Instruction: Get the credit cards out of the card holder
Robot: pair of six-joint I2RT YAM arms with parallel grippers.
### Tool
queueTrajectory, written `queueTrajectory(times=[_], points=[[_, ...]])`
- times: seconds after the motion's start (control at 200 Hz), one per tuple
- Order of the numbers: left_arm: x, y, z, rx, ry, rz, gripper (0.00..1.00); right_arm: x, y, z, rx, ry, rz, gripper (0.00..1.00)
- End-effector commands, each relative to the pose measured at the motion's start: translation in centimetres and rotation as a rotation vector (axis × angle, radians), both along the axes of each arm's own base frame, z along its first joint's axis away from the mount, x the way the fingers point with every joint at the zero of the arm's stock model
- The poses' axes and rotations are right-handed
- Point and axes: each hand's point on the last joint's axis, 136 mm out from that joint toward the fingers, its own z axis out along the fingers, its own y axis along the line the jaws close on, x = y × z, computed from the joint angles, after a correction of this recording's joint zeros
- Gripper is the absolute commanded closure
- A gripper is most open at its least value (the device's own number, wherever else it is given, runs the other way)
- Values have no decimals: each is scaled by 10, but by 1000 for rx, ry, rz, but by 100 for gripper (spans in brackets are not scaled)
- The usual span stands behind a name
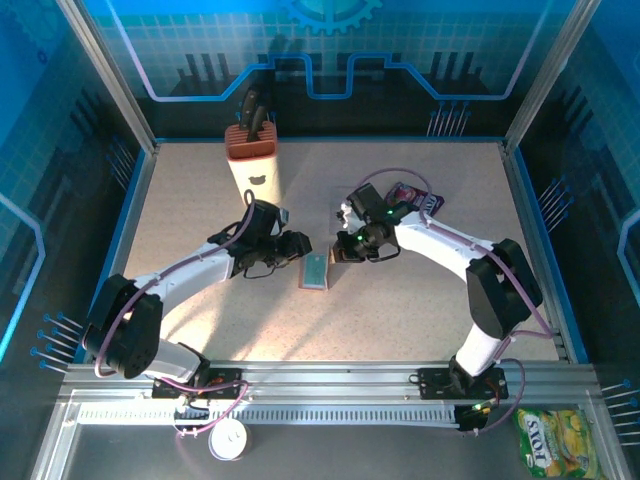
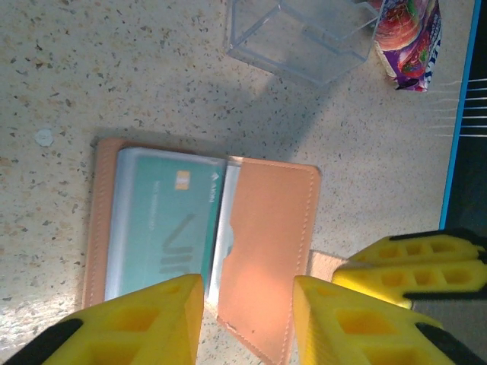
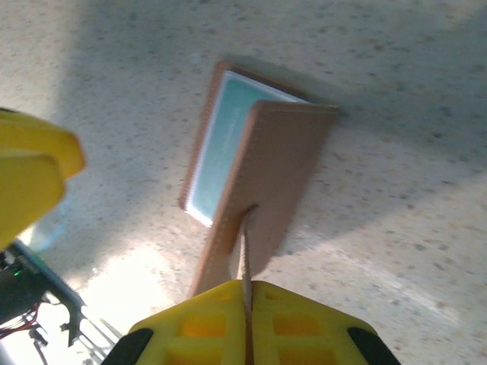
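The tan-brown card holder [image 1: 316,271] lies open mid-table, a teal credit card [image 2: 163,224] lying in its left half. Its tan flap [image 2: 266,243] is raised on the right. My left gripper [image 2: 249,296] hovers open over the holder, its yellow fingers [image 2: 163,319] straddling the flap's near edge without pinching it. My right gripper [image 3: 247,300] is shut on a thin edge strip of the card holder [image 3: 285,163], lifting that flap. In the top view both grippers meet at the holder, the left [image 1: 297,247] and the right [image 1: 345,252]. Other cards are hidden.
A clear plastic box [image 2: 304,38] and a purple snack packet [image 2: 411,42] lie just beyond the holder. A knife block [image 1: 253,160] stands at the back left. A yellow-green packet [image 1: 555,440] lies off the table at the near right.
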Motion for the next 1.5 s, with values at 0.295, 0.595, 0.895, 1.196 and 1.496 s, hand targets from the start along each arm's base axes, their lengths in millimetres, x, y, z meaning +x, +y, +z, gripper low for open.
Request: queueTrajectory(times=[0.295,0.595,0.895,1.196,1.496], points=[[-9,8,-47,20,91,17,76,-10,-55,-44,-63,81,-100,91],[-13,9,-72,37,166,24,85,-4,-67,-64,-66,91,-137,91],[-13,3,-84,14,202,13,94,-1,-76,-70,-53,101,-149,91],[-14,1,-96,2,242,19,100,-3,-78,-73,-53,107,-154,91],[-18,10,-112,26,295,42,100,-10,-94,-84,-107,129,-188,92]])
